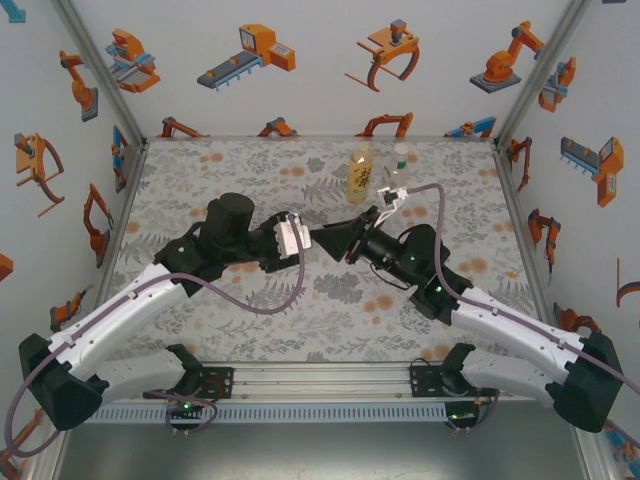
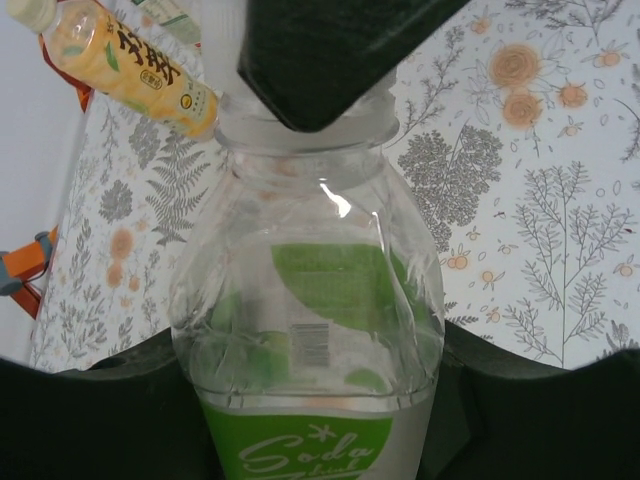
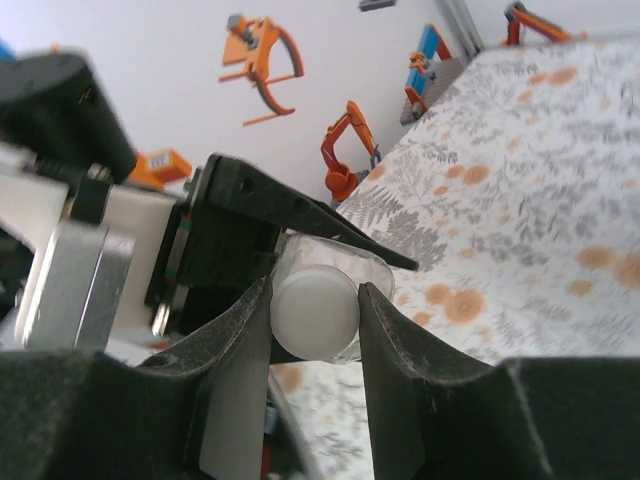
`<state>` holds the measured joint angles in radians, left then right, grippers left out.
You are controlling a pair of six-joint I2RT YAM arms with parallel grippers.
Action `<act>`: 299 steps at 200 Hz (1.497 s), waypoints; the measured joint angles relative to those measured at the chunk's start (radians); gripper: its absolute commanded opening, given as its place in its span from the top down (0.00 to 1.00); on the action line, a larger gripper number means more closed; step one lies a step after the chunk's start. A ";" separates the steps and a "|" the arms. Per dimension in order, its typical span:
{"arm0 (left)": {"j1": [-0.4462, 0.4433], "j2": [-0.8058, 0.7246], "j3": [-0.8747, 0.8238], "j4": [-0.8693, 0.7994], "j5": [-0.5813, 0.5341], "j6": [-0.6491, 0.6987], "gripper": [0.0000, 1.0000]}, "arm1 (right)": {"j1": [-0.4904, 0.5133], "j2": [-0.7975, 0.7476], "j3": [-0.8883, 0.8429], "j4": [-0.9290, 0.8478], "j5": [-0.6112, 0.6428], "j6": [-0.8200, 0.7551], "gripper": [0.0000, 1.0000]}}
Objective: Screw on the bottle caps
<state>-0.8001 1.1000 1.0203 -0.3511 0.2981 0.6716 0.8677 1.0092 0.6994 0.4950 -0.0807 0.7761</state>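
The left claw (image 2: 306, 360) is closed on the body of a short clear plastic bottle with a green label (image 2: 310, 300). One dark finger presses each side of the bottle just above the label. The bottle is held off the bench, over its middle, with the neck pointing toward the right arm.

The right claw (image 3: 315, 295) is closed on a small round white plastic screw cap (image 3: 315, 320). Both finger pads (image 3: 250, 330) touch the cap rim on opposite sides. The cap sits at the mouth of the clear bottle, and the clear neck ring shows directly behind it. How far the cap has been threaded on cannot be determined.

In the top view the two claws meet tip to tip at the centre of the grey floral-patterned bench (image 1: 230, 170), the left arm reaching in from the left and the right arm from the right.

Two more bottles stand upright near the far edge of the bench, well apart from the claws. The first is an amber plastic bottle with a yellow label (image 1: 360, 175), which has a pale cap (image 2: 30, 10) on its neck. The second, a slim clear bottle with a green and white label (image 1: 400, 170), is just to the right of it.
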 measured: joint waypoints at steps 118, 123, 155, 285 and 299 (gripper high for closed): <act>-0.011 0.058 0.022 -0.043 0.008 0.035 1.00 | 0.004 -0.014 0.052 -0.264 0.097 0.282 0.36; -0.012 0.059 0.029 -0.051 0.023 0.044 1.00 | 0.003 -0.015 0.059 -0.274 0.092 0.247 0.31; -0.018 0.059 0.050 -0.079 0.096 0.091 1.00 | 0.001 -0.071 0.124 -0.388 0.071 0.023 0.28; -0.018 0.091 0.097 -0.249 0.287 0.184 1.00 | 0.000 -0.153 0.285 -0.770 -0.402 -1.126 0.39; -0.018 0.091 0.097 -0.248 0.289 0.183 1.00 | 0.000 -0.137 0.284 -0.779 -0.426 -1.181 0.42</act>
<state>-0.8185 1.1908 1.1175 -0.5991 0.5873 0.8551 0.8673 0.8722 0.9833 -0.2844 -0.5068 -0.4049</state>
